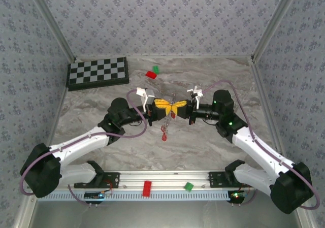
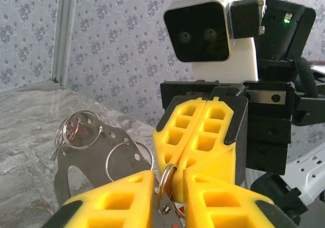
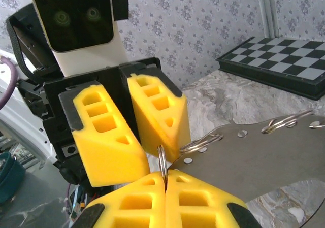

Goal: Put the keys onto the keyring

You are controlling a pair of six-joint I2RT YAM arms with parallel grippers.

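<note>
1. Two arms meet over the middle of the table [image 1: 203, 149], their pincers tip to tip.
2. One keyring [image 3: 254, 162], held in the air between the pincers: a flat, dull grey metal plate with round punched holes, carrying several thin wire split rings.
3. Right pincer [image 3: 165, 176]: yellow fingers pressed together, pinching one split ring of the keyring at their tips.
4. Left pincer [image 2: 168, 180]: jaws a narrow gap apart with that same ring standing in the gap. They do not clamp it.
5. The keys [image 1: 164, 131] are in two small red clusters, one hanging just below the meeting point, one farther toward the near side, too small to count.
6. Two red blocks: one [image 1: 151, 74] at the far side, one [image 1: 147, 188] on the near rail.
7. Two green blocks: one [image 1: 156, 69] just beside the far red block, one [image 1: 188, 187] on the rail.
8. One chessboard [image 1: 97, 73], far left.
9. Textures: marbled grey table; moulded fingers with rectangular recesses.
</note>
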